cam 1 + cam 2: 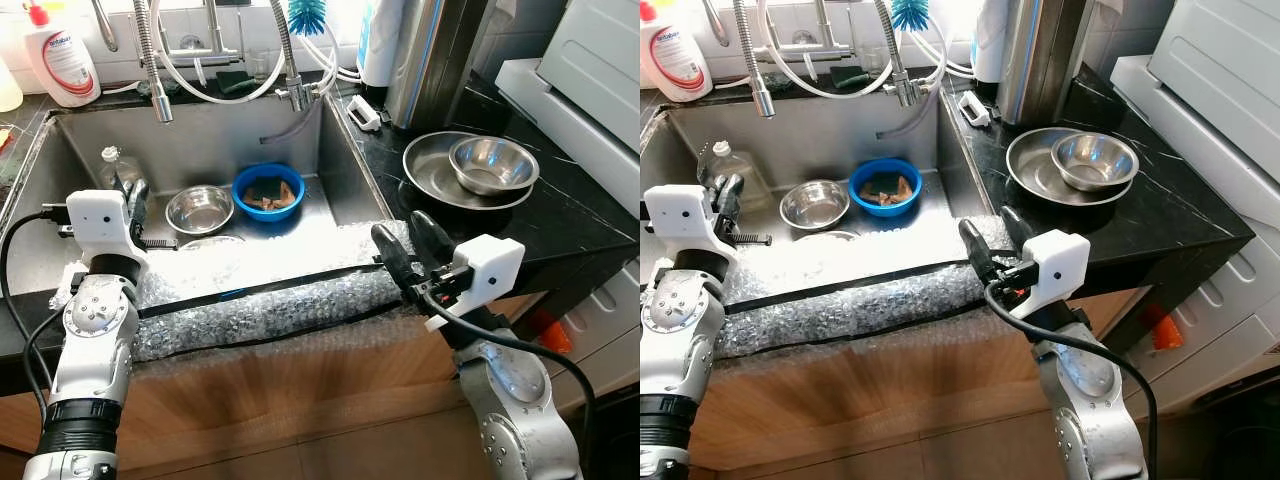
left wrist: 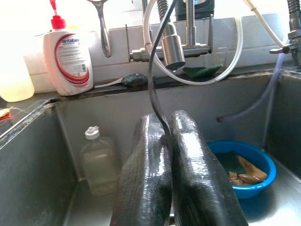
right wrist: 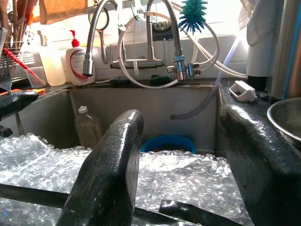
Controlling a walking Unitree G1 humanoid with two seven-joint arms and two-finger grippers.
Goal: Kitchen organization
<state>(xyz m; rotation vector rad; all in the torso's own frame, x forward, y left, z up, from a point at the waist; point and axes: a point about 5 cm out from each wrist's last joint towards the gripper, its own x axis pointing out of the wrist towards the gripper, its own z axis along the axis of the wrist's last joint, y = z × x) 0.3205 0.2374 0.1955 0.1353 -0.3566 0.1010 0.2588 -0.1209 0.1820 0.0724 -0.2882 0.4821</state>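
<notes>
The small steel bowl sits on the sink floor, at nine o'clock of the blue bowl. It looks light, stiff and slippery, best pinched at the rim. The left gripper is closed on a fork; the right gripper is spread over bubble wrap.

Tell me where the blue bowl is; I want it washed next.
In the head views, the blue bowl sits on the sink floor toward the back right, just right of a small steel bowl.

The white soap bottle behind the sink carries a red label reading "antaba" (the final letters curve away). Nothing else is legible.
</notes>
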